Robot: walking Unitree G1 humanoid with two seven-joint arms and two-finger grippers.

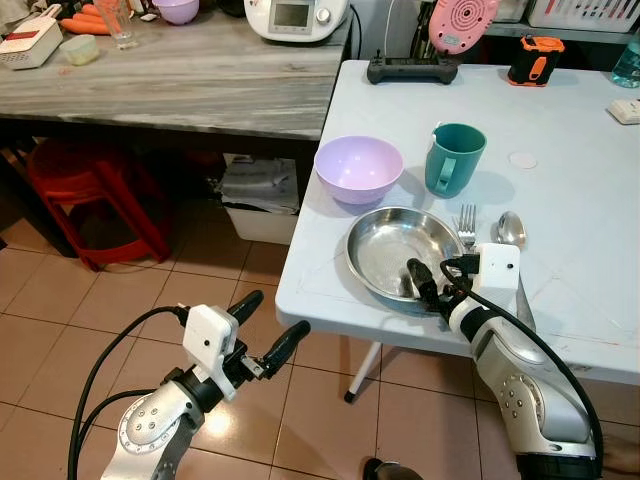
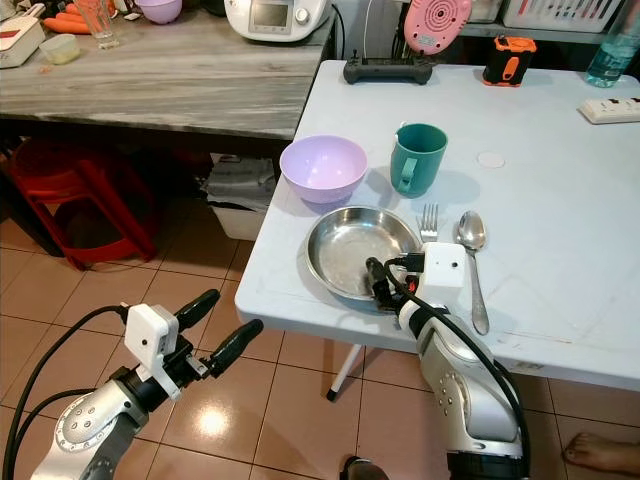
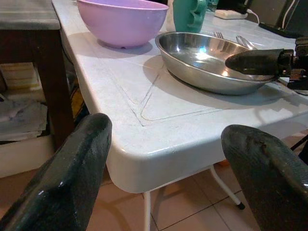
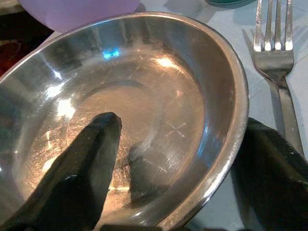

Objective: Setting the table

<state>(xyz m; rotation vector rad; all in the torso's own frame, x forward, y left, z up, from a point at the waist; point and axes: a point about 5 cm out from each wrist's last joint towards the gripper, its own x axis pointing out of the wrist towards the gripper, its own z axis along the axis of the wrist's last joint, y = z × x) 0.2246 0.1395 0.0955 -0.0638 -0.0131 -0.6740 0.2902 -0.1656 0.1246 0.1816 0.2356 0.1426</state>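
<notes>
Right wrist view shows the right claw [image 4: 173, 168] spread wide astride the near rim of the plate [image 4: 144, 96], one finger inside and one outside, seemingly to nudge it, while fork [image 1: 466, 228] and spoon [image 1: 511, 232] lie just right, heads pointing far, handles near.

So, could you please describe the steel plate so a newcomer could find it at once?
On the white table, near its front edge, sits the steel plate, just before the lilac bowl and teal mug. It alone of the dishes is shiny metal, its rim straddled by the right gripper.
</notes>
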